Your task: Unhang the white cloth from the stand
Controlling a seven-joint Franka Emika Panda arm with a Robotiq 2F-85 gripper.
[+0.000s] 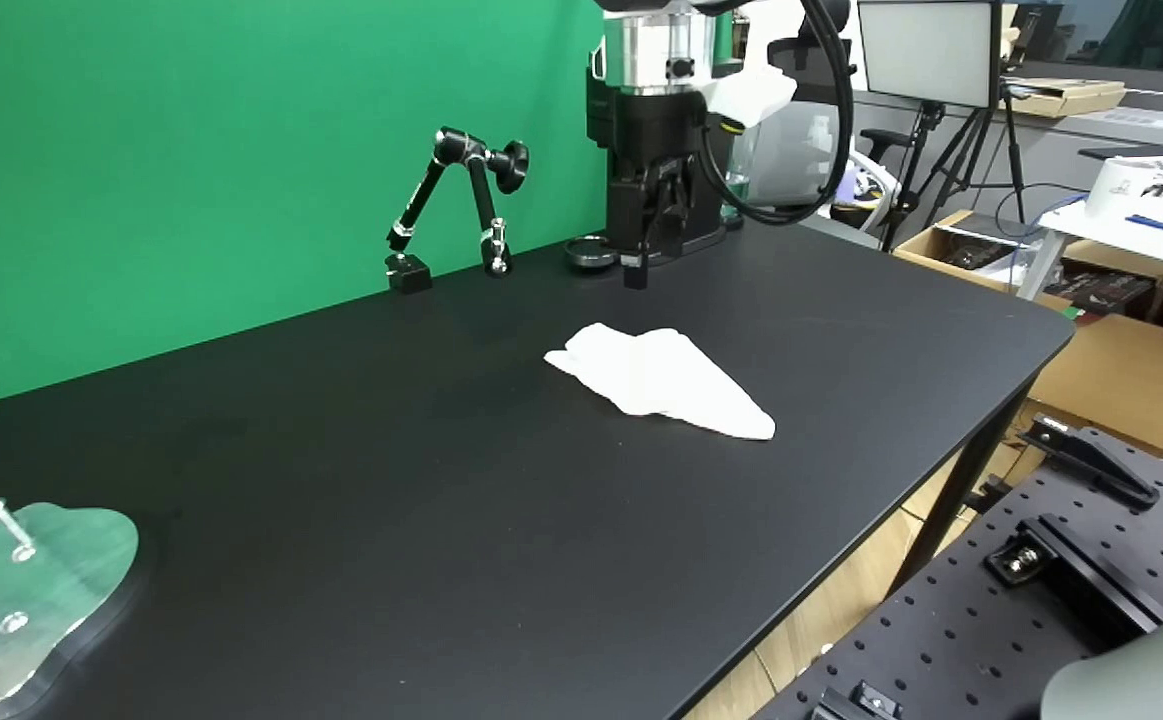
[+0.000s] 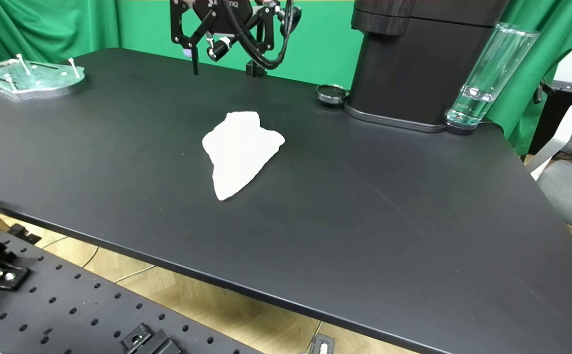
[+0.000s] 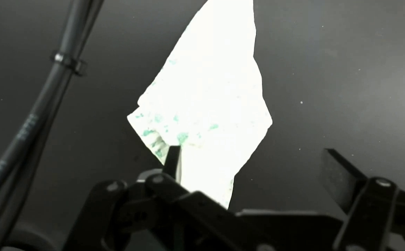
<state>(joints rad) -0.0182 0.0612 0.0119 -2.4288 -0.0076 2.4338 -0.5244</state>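
The white cloth [image 1: 656, 385] lies crumpled flat on the black table; it also shows in an exterior view [image 2: 241, 150]. In the wrist view the cloth [image 3: 216, 87] is overexposed, with some green marks near its left corner. A black jointed arm with a knob [image 1: 461, 150] stands by the green wall; I cannot tell if it is the stand. Nothing hangs on it. My gripper [image 3: 252, 148] is open and empty, fingers wide apart, above the table. In an exterior view my gripper [image 2: 224, 64] is raised near the back of the table, behind the cloth and apart from it.
A black machine [image 2: 413, 73] with a clear water tank [image 2: 487, 73] stands at the back right. A small round metal piece [image 2: 332, 94] sits beside it. A clear plate with white pegs [image 1: 81, 550] lies at the far left. A perforated mounting plate [image 1: 941, 600] borders the table's front.
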